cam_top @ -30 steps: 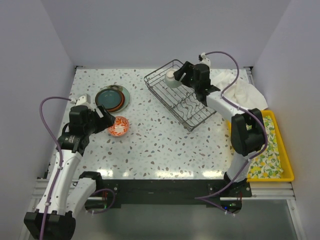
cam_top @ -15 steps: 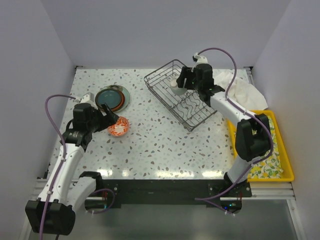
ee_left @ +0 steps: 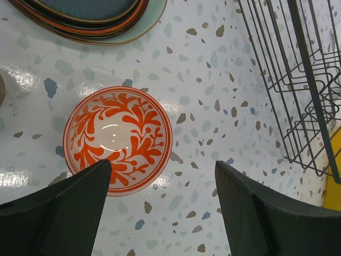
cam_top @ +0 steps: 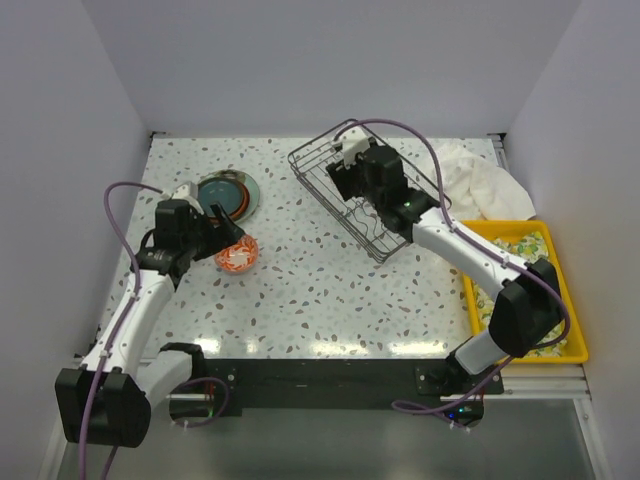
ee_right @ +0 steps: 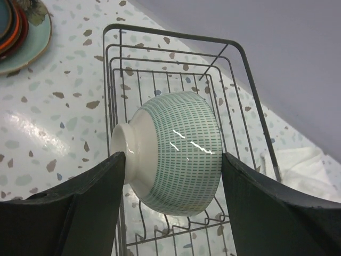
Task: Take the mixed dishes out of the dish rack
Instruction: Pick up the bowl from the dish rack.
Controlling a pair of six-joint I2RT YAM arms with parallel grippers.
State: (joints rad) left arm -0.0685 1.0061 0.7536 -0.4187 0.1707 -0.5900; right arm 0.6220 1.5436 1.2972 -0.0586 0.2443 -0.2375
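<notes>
Dish rack (cam_top: 385,225) at the far middle of the speckled table (cam_top: 330,300), set askew. Over its far end, right gripper (ee_right: 171,170) clamped on a pale green bowl (ee_right: 176,144), the bowl tipped on its side between the two fingers. Toward the left edge, left gripper (ee_left: 162,168) spread wide, holding nothing, poised just above a red-patterned bowl (ee_left: 117,140) standing on the table. Stack of plates (cam_top: 225,196) just beyond that bowl. White cloth (cam_top: 480,180) right of the rack. Yellow tray (cam_top: 576,325) nearer, at the right edge.

Glossy glazed bowl (ee_right: 176,154), thin metal-wire dish rack (cam_top: 381,228), shiny speckled table (cam_top: 300,290).
</notes>
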